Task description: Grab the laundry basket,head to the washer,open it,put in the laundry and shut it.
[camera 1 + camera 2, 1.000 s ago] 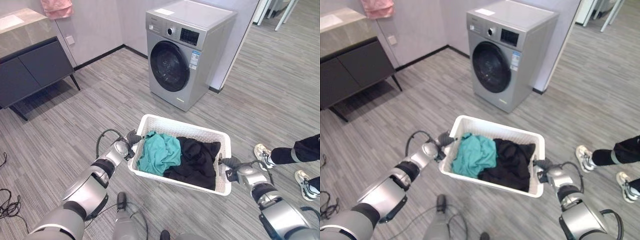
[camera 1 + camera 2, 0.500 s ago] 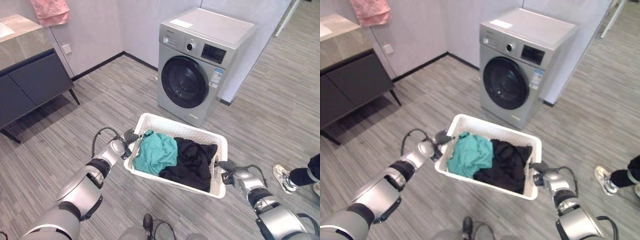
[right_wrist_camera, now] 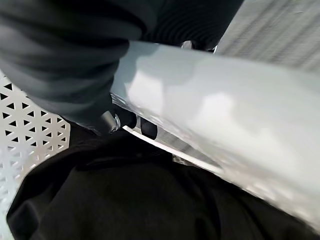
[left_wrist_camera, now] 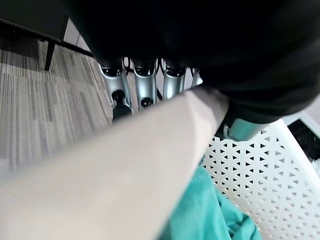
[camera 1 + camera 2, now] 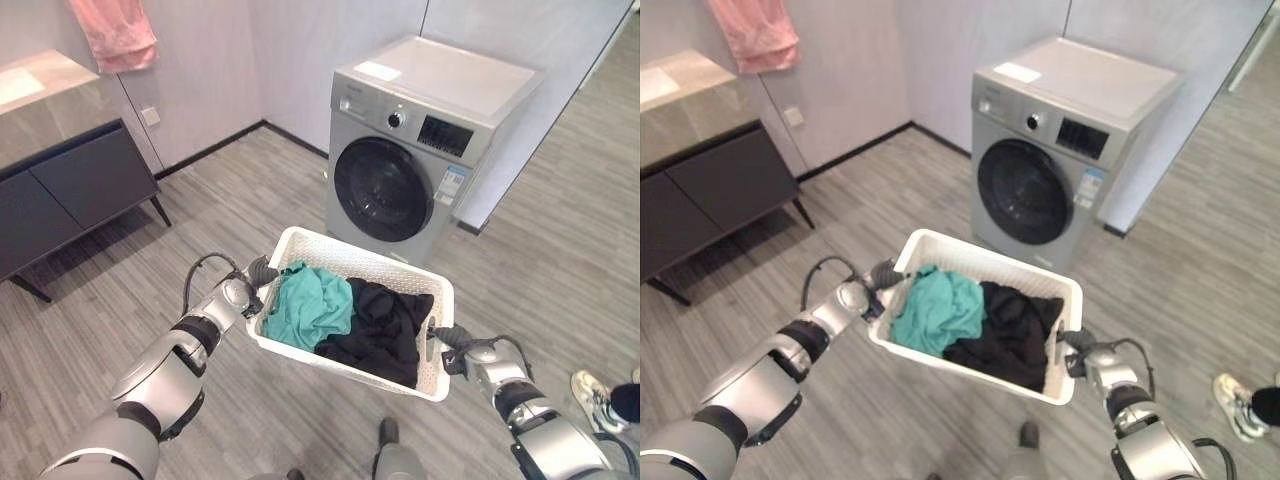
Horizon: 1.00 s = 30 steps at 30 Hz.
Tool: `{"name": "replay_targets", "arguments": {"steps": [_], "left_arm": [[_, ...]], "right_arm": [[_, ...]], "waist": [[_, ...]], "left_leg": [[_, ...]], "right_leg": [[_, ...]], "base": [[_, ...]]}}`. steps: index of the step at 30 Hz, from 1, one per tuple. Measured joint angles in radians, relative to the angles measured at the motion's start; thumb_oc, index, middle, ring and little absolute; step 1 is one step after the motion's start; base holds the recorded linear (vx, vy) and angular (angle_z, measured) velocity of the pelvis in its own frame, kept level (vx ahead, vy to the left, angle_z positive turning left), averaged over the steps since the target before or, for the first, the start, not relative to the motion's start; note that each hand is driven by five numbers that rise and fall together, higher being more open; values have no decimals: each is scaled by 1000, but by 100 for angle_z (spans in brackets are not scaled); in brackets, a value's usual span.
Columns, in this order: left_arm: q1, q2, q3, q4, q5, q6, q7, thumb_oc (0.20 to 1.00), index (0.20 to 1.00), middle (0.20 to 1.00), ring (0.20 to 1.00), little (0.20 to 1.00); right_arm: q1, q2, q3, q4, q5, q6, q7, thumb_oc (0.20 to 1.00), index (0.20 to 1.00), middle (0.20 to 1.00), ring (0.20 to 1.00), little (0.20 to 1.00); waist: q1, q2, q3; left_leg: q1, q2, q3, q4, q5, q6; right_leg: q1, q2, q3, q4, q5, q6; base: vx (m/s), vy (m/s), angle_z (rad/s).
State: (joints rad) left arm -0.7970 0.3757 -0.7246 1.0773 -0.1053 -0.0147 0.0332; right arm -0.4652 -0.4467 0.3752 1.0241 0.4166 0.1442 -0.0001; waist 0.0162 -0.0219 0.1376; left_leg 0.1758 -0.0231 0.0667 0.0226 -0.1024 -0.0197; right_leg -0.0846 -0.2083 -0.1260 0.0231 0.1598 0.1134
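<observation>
- The white laundry basket (image 5: 352,262) is being carried off the floor, right in the middle of the head view, with the washer (image 5: 425,150) sitting at about 12 o'clock from it, door shut.
- The left robot hand (image 5: 256,275) is gripping the basket's rim at its 9 o'clock end, fingers wrapping over the edge in the wrist view.
- The right robot hand (image 5: 452,340) is clamping the rim at the 4 o'clock end.
- Handling guess: the basket is looking like stiff perforated plastic, pretty light, and the load is soft cloth that's going to flop and shift if it tips. The two short ends where the hands are holding seem like the sensible spots.
- Count: one basket, one washer, two pieces of laundry showing, a teal garment (image 5: 312,305) and a black garment (image 5: 385,325), lying side by side and touching.
- Also hanging around: one dark cabinet (image 5: 70,190) at 10 o'clock, one pink towel (image 5: 120,32) on the wall, and a person's shoe (image 5: 597,398) at 4 o'clock.
</observation>
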Motion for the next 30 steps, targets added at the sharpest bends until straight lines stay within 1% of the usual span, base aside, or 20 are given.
{"name": "replay_targets", "arguments": {"steps": [2,4,5,6,9,10,14,21,23,30], "left_arm": [[2,-18,14,0,2,0,0,200,200,200,200,200],[8,-30,15,-3,4,0,0,200,200,200,200,200],[8,-30,15,-3,4,0,0,200,200,200,200,200],[10,-44,15,-6,4,-1,0,200,200,200,200,200],[10,-53,17,-10,4,-2,0,200,200,200,200,200],[10,-53,19,-12,4,-2,0,200,200,200,200,200],[12,-59,25,-13,4,0,0,200,200,200,200,200],[19,-57,38,-21,4,0,0,200,200,200,200,200],[23,-57,43,-31,5,1,0,200,200,200,200,200],[24,-57,50,-37,5,1,0,200,200,200,200,200]], "right_arm": [[4,-12,0,2,-1,0,0,200,200,200,200,200],[4,-31,0,-3,-1,-2,0,200,200,200,200,200],[4,-31,0,-3,-1,-2,0,200,200,200,200,200],[5,-51,0,-5,-2,-2,0,200,200,200,200,200],[8,-62,-1,-7,-2,-2,1,200,200,200,200,200],[9,-63,-1,-7,-2,-2,1,200,200,200,200,200],[26,-70,-2,-25,-2,-2,1,200,200,200,200,200],[35,-71,-4,-40,-9,-2,2,200,200,200,200,200],[51,-73,-24,-61,-14,-2,2,200,200,200,200,200],[60,-73,-41,-74,-32,-8,2,200,200,200,200,200]], "waist": [[-5,17,-10],[-5,18,-10],[-5,18,-10],[-16,23,-12],[-31,34,-14],[-34,34,-14],[-30,49,-16],[-20,70,-16],[-19,75,-15],[-20,77,-15]], "left_leg": [[-3,39,2,4,-5,-9],[-7,69,9,35,-10,-18],[-7,69,9,35,-10,-18],[-13,82,23,37,-11,-18],[3,102,25,3,-14,-23],[2,102,25,0,-13,-23],[13,101,27,-28,-11,-26],[14,100,27,-28,-11,-26],[15,100,27,-28,-11,-26],[27,99,30,-32,-11,-27]], "right_leg": [[38,41,-25,-70,17,-27],[60,75,-24,-105,28,-50],[60,75,-24,-105,28,-50],[65,89,-24,-110,26,-59],[64,109,-31,-110,25,-62],[62,109,-35,-110,26,-63],[59,103,-44,-111,24,-56],[59,103,-44,-111,31,-58],[61,103,-44,-110,31,-58],[69,104,-42,-111,35,-57]], "base": [[79,-100,2],[71,-103,-11],[73,-87,-14],[56,-55,-3],[41,-36,2],[49,-32,6],[30,-21,7],[3,-2,1],[0,0,0],[0,0,0]]}}
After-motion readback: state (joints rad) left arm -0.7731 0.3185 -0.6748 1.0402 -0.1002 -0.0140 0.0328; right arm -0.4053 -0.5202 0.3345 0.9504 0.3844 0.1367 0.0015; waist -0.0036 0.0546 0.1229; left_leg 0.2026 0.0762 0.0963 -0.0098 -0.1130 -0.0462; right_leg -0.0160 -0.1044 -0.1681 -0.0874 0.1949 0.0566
